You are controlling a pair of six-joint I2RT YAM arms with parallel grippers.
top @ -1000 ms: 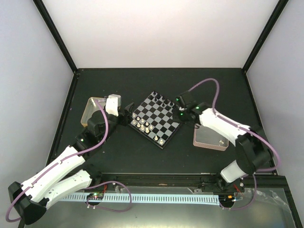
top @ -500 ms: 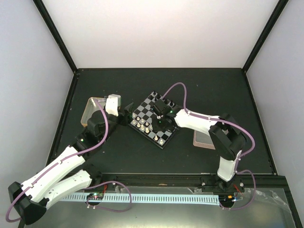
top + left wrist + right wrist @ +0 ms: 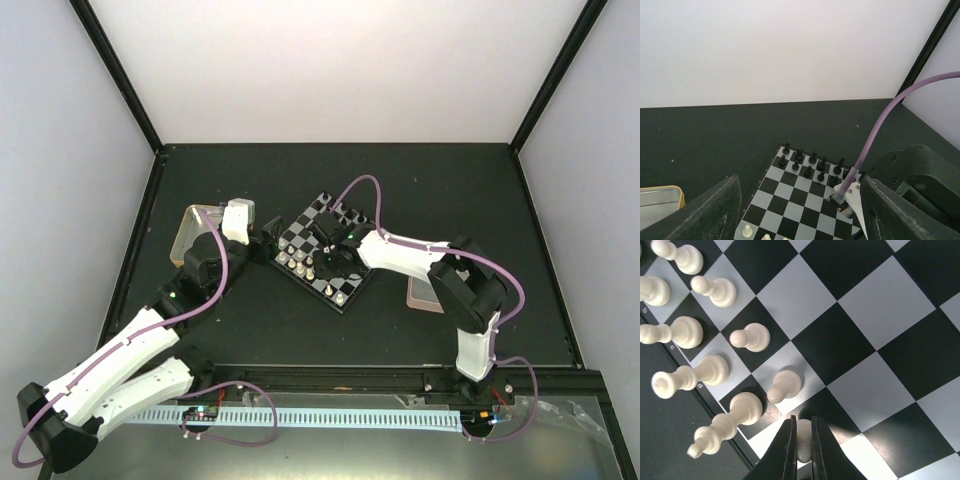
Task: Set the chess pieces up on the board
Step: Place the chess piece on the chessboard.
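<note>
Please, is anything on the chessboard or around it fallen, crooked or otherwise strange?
Nothing stands out. The small black-and-grey checked chessboard lies cornerwise to the table edge, but flat. The cream-white chess pieces stand upright on their squares, none toppled. The right end effector is shut on one white pawn.

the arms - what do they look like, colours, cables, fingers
The left arm and right arm are alike: white shell links with black joints. Purple cables loop along each. The left fingers are broad dark grey wedges; the right fingers are slim and black.
</note>
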